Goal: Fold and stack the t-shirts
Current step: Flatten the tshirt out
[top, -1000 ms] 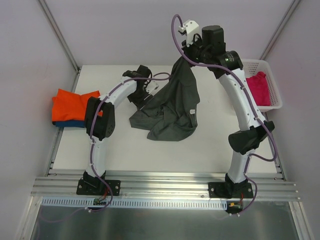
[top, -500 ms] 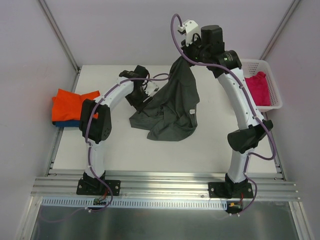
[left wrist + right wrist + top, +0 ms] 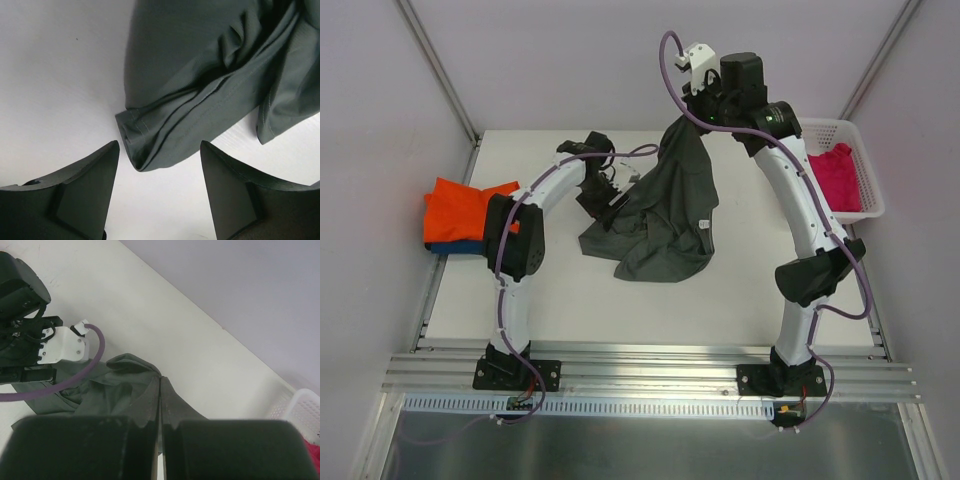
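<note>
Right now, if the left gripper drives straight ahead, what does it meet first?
The dark grey t-shirt: its sleeve hem lies directly ahead of the open left gripper, on the table. How much gap remains is unclear.

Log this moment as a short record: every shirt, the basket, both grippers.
grey shirt: top lifted, lower part crumpled on the table
right gripper: shut on the grey shirt, holding it up near the far edge
left gripper: open, low over a hem of the grey shirt, not gripping
orange shirt: folded, at the table's left edge, on the blue shirt
blue shirt: under the orange one, only an edge shows
pink shirt: crumpled in the basket
basket: far right corner
</note>
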### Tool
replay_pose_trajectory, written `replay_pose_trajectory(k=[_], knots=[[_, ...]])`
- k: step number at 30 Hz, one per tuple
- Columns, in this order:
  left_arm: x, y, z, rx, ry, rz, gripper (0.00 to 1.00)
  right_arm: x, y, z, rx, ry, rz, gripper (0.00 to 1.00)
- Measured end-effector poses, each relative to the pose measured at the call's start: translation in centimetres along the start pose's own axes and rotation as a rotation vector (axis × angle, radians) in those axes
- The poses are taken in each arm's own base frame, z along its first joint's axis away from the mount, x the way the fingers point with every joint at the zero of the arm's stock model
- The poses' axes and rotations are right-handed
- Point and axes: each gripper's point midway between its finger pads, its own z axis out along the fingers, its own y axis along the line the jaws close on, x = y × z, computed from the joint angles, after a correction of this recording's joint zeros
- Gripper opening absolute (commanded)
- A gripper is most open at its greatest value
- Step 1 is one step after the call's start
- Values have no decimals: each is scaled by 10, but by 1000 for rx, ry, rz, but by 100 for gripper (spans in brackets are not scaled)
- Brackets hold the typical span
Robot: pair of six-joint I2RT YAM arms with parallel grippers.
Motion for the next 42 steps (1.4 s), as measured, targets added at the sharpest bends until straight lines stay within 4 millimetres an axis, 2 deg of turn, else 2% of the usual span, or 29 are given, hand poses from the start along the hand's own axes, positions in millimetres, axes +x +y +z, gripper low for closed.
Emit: replay_pose_trajectory(k=[5,10,12,13,17,19,22,30,42], knots=[[-5,10,11,9,-3,-14,66,0,0,0,1,0,0,1],[-10,16,19,12,-4,-22,61,0,-1,0,3,1,0,1],[-10,15,21,23,-4,-25,47,0,-1,0,5,1,0,1],[-10,14,21,27,-6,-30,44,0,-1,0,5,1,0,1],[-11,14,22,32,-7,-34,43,1,-4,0,11,3,1,1],[-11,15,22,32,-8,-38,36,1,-4,0,12,2,2,1],[-10,18,21,31,-11,-52,40,1,-4,0,12,3,2,1],[-7,24,19,26,-12,-76,42,5,-4,5,9,13,4,1],[-5,22,18,46,-10,-101,34,9,-3,10,6,24,6,1]])
